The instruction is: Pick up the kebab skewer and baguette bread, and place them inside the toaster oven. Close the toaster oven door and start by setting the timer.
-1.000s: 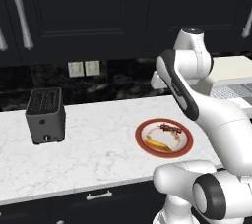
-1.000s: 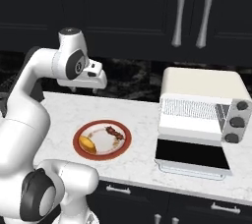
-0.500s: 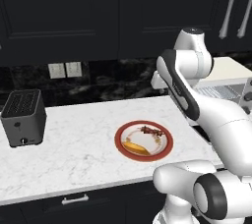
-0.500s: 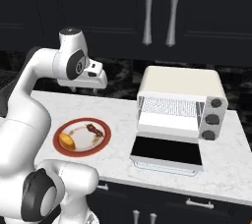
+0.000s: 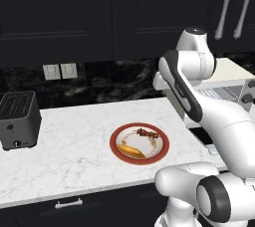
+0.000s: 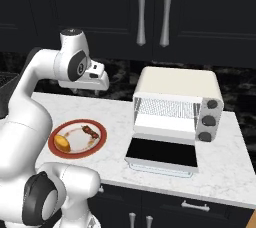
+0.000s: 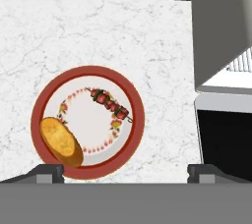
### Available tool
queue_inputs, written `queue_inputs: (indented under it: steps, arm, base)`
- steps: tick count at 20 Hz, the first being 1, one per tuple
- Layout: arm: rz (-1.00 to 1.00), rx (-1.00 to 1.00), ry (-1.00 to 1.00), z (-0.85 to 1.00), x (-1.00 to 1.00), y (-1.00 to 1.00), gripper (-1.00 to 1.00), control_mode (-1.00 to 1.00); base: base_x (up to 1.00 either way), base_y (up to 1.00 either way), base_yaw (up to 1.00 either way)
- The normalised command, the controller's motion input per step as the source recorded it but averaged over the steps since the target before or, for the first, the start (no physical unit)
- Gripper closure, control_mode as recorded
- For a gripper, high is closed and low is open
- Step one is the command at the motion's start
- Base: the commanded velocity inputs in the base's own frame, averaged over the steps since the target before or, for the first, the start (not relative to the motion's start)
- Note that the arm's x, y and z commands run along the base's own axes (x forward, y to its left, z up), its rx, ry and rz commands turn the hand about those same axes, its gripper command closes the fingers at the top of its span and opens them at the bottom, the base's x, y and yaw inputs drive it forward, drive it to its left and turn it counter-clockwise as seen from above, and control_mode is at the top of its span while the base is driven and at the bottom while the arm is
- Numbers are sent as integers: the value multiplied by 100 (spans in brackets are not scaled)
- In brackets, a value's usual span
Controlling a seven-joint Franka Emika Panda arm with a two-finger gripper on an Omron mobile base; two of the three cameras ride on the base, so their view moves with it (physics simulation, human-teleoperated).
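A red-rimmed plate [image 7: 139,120] [image 5: 114,143] [image 6: 103,135] lies on the white marble counter. On it rest the kebab skewer [image 7: 109,103] [image 5: 147,133] [image 6: 90,131] and the golden baguette bread [image 7: 60,141] [image 5: 130,150] [image 6: 62,143]. My gripper [image 7: 125,174] [image 6: 88,88] hangs high over the plate, open and empty, its fingertips [image 7: 47,171] set wide apart. To the right stands the cream toaster oven [image 6: 176,84] [image 5: 230,70] [image 7: 221,31]. The toaster oven door [image 6: 162,153] [image 7: 224,139] is folded down flat, showing the rack inside.
A dark slot toaster [image 5: 19,120] sits at the counter's far left. Black upper cabinets with silver handles [image 6: 152,12] hang above. Wall outlets [image 5: 61,71] sit on the dark backsplash. Bare marble lies between the plate and the oven.
The whole scene has slid left in both base views, so the base has driven right. The arm keeps its pose and the gripper stays open.
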Motion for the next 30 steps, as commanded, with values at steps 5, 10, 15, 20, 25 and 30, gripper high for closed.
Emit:
queue_inputs:
  steps: [5,10,15,20,25,30]
  arm:
    - [0,0,0,0,0,0,-100,100]
    - [0,0,0,0,0,0,-100,-100]
    - [0,0,0,0,0,0,-100,-100]
    - [0,0,0,-2,-4,0,-100,-100]
    - [0,7,-9,-38,-30,-56,-100,-100]
    - [1,18,-48,-54,-46,-100,-100,-100]
  base:
    - [0,0,0]
    - [0,0,0]
    - [0,0,0]
    - [0,0,0]
    - [0,0,0]
    - [0,0,0]
